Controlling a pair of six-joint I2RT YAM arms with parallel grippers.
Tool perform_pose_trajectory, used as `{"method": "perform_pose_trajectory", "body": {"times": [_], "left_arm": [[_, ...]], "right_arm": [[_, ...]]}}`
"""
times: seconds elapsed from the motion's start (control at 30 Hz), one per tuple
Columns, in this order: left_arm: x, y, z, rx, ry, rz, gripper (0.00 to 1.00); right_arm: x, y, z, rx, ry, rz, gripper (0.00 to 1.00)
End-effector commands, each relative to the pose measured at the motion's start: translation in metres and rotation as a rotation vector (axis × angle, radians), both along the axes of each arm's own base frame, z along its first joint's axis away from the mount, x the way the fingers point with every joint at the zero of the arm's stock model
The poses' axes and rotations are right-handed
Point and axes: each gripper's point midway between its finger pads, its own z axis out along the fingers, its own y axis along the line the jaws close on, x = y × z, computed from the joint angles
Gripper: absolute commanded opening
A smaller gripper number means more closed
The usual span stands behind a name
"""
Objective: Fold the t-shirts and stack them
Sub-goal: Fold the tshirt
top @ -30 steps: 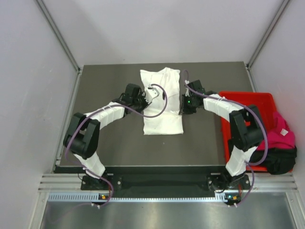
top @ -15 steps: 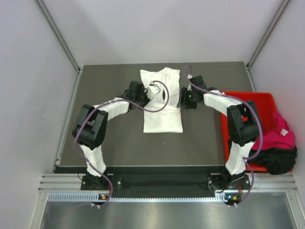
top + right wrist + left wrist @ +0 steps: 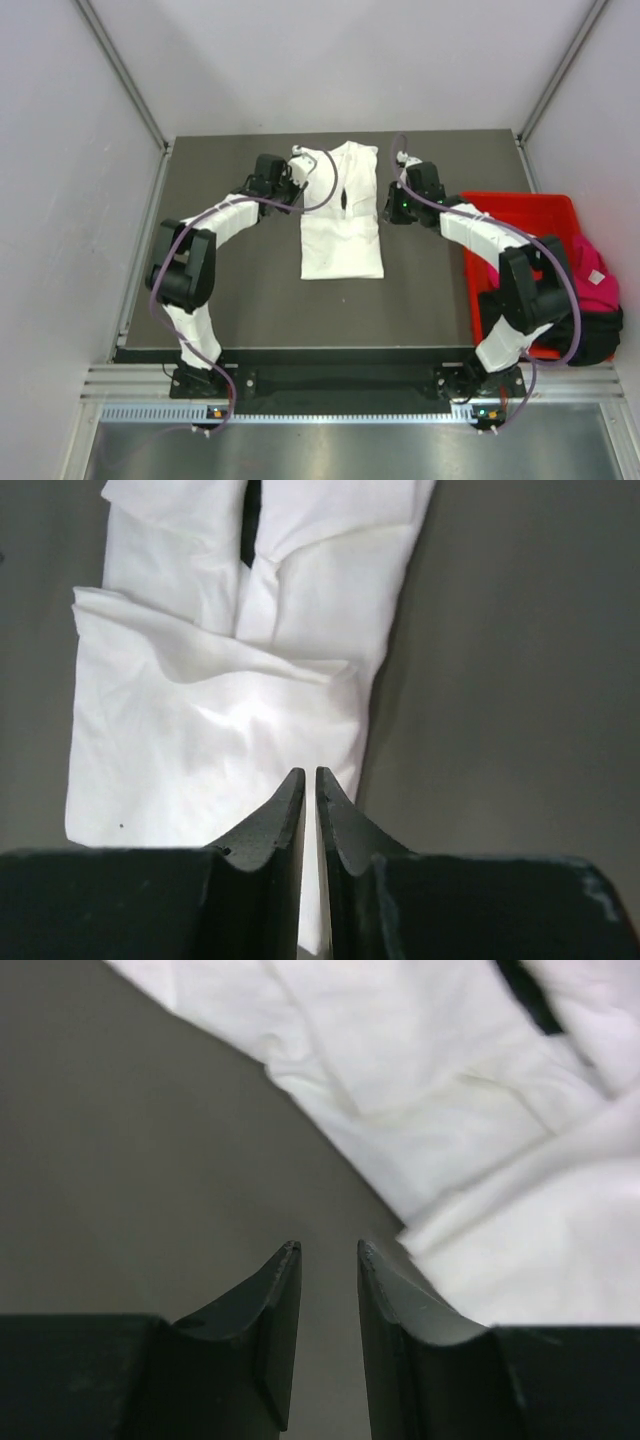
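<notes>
A red bin (image 3: pixel 540 198) stands on the bench (image 3: pixel 230 300), right of the right jaws. A magenta-pink t-shirt (image 3: pixel 592 280) and a black t-shirt (image 3: pixel 592 338) spill over its right rim. The white t-shirt (image 3: pixel 342 235), folded into a long strip, lies between both pairs of jaws. The left jaws, slightly spread and empty, hover over bare bench at its left edge. The right jaws, nearly pressed together, sit at its right edge. Its black print (image 3: pixel 343 197) is too small to read.

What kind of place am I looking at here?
Likely a robotics lab cell: plain white panel walls on aluminium framing, a dark table, a white cloth t-shirt and a red plastic bin.
</notes>
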Motion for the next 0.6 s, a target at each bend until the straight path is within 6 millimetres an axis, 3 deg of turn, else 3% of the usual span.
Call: {"method": "perform_pose_trajectory", "body": {"times": [0.0, 0.07, 0.1, 0.13, 0.2, 0.23, 0.4, 0.43, 0.47, 0.57], "left_arm": [[-0.055, -0.041, 0.03, -0.136, 0.037, -0.205, 0.34], [-0.084, -0.053, 0.021, -0.144, 0.089, -0.282, 0.33], [-0.092, -0.055, 0.02, -0.151, 0.107, -0.3, 0.33], [-0.102, -0.057, 0.011, -0.155, 0.145, -0.311, 0.33], [-0.118, -0.061, 0.003, -0.161, 0.204, -0.337, 0.33], [-0.126, -0.062, -0.001, -0.161, 0.23, -0.349, 0.33], [-0.175, -0.08, -0.019, -0.08, 0.284, -0.491, 0.37], [-0.183, -0.074, -0.031, -0.015, 0.28, -0.504, 0.37], [-0.195, -0.08, -0.035, 0.016, 0.273, -0.545, 0.38], [-0.21, -0.077, -0.044, 0.063, 0.255, -0.587, 0.43]], "right_arm": [[0.005, 0.035, -0.014, 0.099, 0.011, 0.097, 0.08], [0.015, 0.046, -0.014, 0.128, 0.024, 0.112, 0.07], [0.018, 0.047, -0.031, 0.12, 0.064, 0.104, 0.06], [0.025, 0.052, -0.03, 0.128, 0.065, 0.106, 0.05], [0.025, 0.054, -0.049, 0.12, 0.129, 0.102, 0.04], [0.03, 0.056, -0.046, 0.123, 0.125, 0.097, 0.04], [0.053, 0.045, -0.056, 0.113, 0.131, -0.009, 0.04], [0.059, 0.042, -0.055, 0.114, 0.124, -0.031, 0.04], [0.063, 0.038, -0.056, 0.109, 0.123, -0.054, 0.04], [0.066, 0.035, -0.064, 0.116, 0.151, -0.067, 0.04]]}}
